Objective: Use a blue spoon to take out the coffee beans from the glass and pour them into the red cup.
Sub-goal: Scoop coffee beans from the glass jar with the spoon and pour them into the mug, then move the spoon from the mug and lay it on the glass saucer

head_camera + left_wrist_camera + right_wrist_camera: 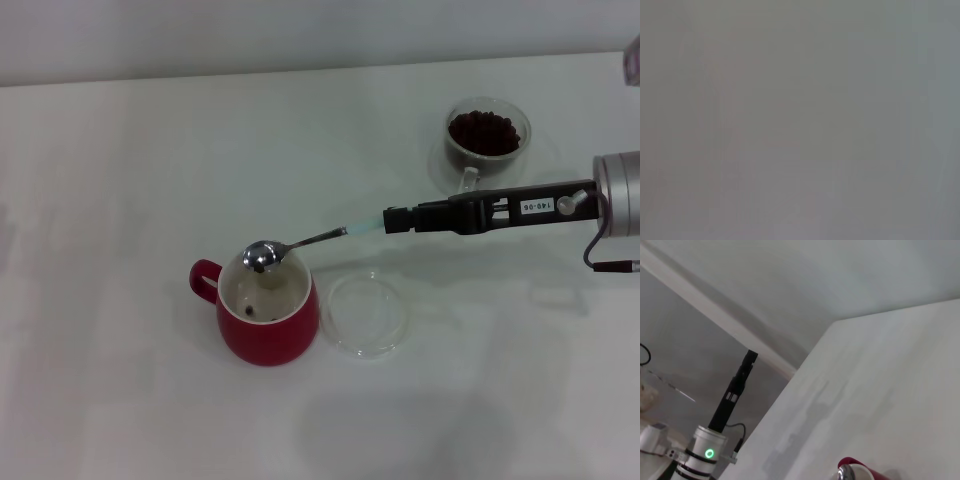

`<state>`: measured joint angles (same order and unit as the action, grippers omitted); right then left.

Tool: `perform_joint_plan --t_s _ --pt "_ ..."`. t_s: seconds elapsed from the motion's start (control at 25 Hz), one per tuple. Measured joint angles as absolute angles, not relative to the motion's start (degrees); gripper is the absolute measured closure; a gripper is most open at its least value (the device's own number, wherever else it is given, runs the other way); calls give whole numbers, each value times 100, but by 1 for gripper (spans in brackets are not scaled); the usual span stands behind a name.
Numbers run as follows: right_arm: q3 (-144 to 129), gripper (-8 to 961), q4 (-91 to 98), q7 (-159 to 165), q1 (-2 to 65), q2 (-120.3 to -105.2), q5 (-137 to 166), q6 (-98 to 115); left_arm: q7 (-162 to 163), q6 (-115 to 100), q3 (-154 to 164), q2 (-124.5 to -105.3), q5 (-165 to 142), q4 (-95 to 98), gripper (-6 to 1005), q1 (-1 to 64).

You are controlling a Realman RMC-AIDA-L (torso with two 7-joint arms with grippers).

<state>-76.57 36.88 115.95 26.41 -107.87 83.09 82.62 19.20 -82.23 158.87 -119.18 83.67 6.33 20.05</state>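
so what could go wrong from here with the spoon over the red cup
The blue spoon has its bowl over the far rim of the red cup, not its middle, so beans could drop outside, perhaps onto the clear saucer. The right gripper holds only the handle's tip, so the spoon may twist. A low return swing could clip the glass.

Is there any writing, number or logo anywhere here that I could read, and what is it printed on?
"148-06", as best it reads: on a small white label on the right gripper, which holds the blue spoon over the red cup; the digits are small, so this is uncertain.
The glass, the clear saucer and the red cup show no writing.
The left wrist view shows nothing readable.
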Motion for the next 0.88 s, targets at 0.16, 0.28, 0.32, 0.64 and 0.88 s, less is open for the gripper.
perform_joint_plan --t_s 0.16,0.28,0.32,0.64,0.88 --pt "-7655 799 3697 11248 2630 -10773 8309 8297 1921 -8231 15882 -11918 8367 633 107 2011" --pt "-7654 797 3708 10976 2618 -10774 8308 8337 1920 -8233 15882 -11918 8367 633 107 2012" --pt "-7654 797 3725 10864 2610 -10779 8309 8357 1921 -8235 15882 -11918 8367 633 107 2013" --pt "-7624 793 3826 10439 2528 -10793 8306 8433 1925 -8246 15874 -11918 8371 633 106 2013" --pt "-6908 790 3845 10574 2410 -10805 8307 8700 1925 -8250 15876 -11918 8371 633 107 2019"
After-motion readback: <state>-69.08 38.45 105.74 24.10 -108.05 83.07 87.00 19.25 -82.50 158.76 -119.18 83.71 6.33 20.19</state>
